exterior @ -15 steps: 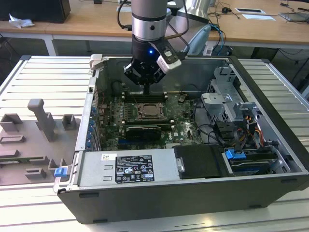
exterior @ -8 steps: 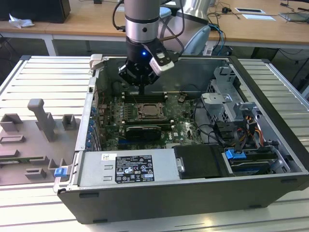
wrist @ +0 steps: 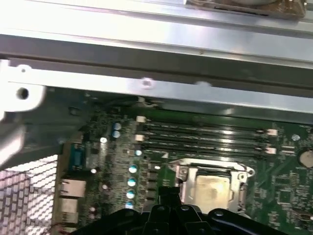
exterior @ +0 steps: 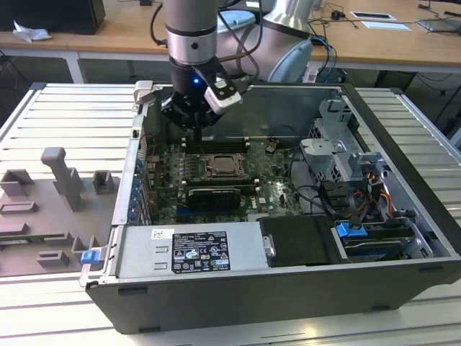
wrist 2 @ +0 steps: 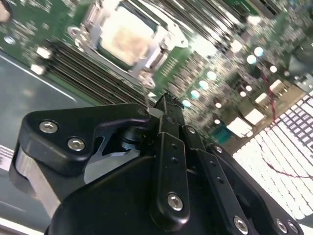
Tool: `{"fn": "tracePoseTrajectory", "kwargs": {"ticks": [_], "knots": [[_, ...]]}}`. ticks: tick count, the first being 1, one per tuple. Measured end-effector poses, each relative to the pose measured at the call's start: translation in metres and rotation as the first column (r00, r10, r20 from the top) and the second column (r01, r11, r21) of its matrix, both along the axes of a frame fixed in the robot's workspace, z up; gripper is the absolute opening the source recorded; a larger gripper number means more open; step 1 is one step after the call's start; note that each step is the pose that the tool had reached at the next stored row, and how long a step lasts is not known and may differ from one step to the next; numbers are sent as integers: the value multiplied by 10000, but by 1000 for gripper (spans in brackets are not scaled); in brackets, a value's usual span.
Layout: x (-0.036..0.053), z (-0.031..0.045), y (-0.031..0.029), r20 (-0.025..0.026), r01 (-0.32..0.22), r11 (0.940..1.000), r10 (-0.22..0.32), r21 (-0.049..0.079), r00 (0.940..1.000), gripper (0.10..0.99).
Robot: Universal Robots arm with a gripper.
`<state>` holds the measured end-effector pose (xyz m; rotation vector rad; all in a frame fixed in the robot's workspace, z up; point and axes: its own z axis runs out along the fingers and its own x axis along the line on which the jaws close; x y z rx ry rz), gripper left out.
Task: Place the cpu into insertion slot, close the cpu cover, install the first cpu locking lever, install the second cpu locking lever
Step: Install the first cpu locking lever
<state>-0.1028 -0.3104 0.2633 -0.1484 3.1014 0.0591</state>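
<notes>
The cpu lies flat in the insertion slot in the middle of the green motherboard, its pale beige top facing up. The silvery cpu cover lies down around it as a frame. My gripper hangs above the board, a little toward the exterior view's left and back of the socket. It is shut with nothing between its fingers and touches neither the cpu nor the cover.
Long memory slots run beside the socket. A black expansion card lies in front of it, then the power supply. A drive cage with cables stands at the exterior view's right, and a grey fixture outside the case.
</notes>
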Motion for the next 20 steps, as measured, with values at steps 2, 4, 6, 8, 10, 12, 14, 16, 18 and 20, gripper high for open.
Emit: {"fn": "tracePoseTrajectory", "kwargs": {"ticks": [2, 4, 6, 8, 10, 12, 14, 16, 18, 20], "knots": [[-90, -16, 1, 21, 0, 10000, 0, 4, 10000, 106], [-126, -31, 15, 22, 0, 10000, 0, 4, 10000, 106], [-131, -41, 53, 22, -1, 10000, 1, 12, 10000, 106], [-132, -49, 93, 22, 0, 10000, 0, 15, 10000, 106], [-131, -56, 153, 22, -1, 10000, 1, 15, 10000, 106], [-108, -58, 184, 21, -3, 10000, 3, 16, 10000, 106], [-61, -59, 186, 22, -1, 10000, 1, 15, 10000, 106], [9, -61, 188, 22, 2, 10000, -2, 16, 10000, 106], [120, -64, 189, 22, 4, 10000, -4, 16, 10000, 106], [204, -67, 190, 21, 3, 10000, -3, 16, 10000, 106]]}}
